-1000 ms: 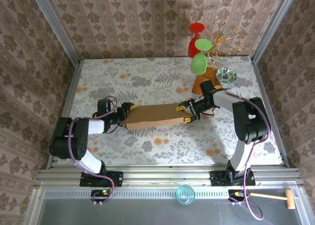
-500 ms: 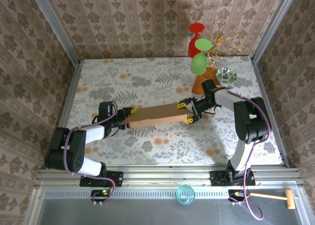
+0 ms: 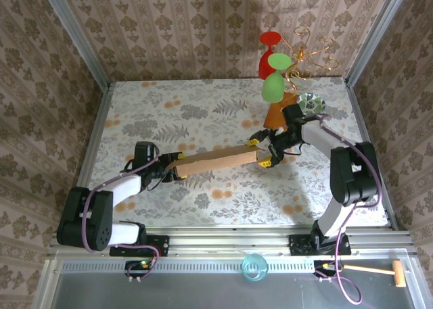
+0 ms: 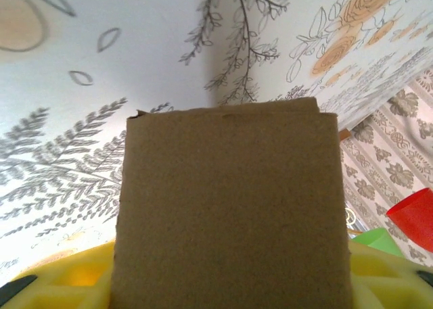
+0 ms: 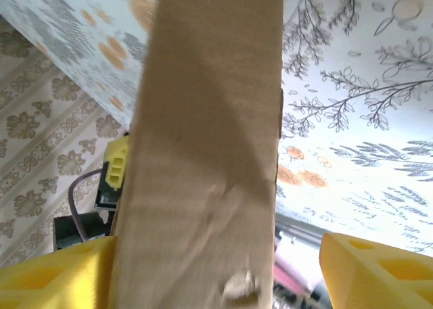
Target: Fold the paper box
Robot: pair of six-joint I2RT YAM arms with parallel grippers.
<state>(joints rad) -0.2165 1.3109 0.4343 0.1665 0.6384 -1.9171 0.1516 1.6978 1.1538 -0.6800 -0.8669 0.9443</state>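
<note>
Left pincer (image 3: pixel 173 171) is clenching one end of the box (image 3: pixel 216 160). In the left wrist view the cardboard is sitting between its yellow fingers (image 4: pixel 67 278) with no gap showing. Right pincer (image 3: pixel 259 153) is standing released around the opposite end. In the right wrist view one finger (image 5: pixel 54 275) is lying against the cardboard, while the other finger (image 5: pixel 372 268) is standing clear of it with tabletop showing between.

One box is appearing from above as a narrow light-brown strip. It is stretching between the two pincers near the middle of the table (image 3: pixel 203 113), its right end sitting a little farther back than its left. Whether it is resting on the table or hanging above it, I cannot tell. Two arms are reaching in from the near edge, one to each end.

Toward the far right corner, one orange-brown piece (image 3: pixel 276 114) is lying beside one small metal bowl (image 3: pixel 311 104). Two goblets are clustering at one gold wire stand (image 3: pixel 312 49): one red (image 3: pixel 269 51) and one green (image 3: pixel 272 87). Along the near rail, one teal cup (image 3: pixel 254 266) and one wooden mallet (image 3: pixel 398 274) are lying well apart.
</note>
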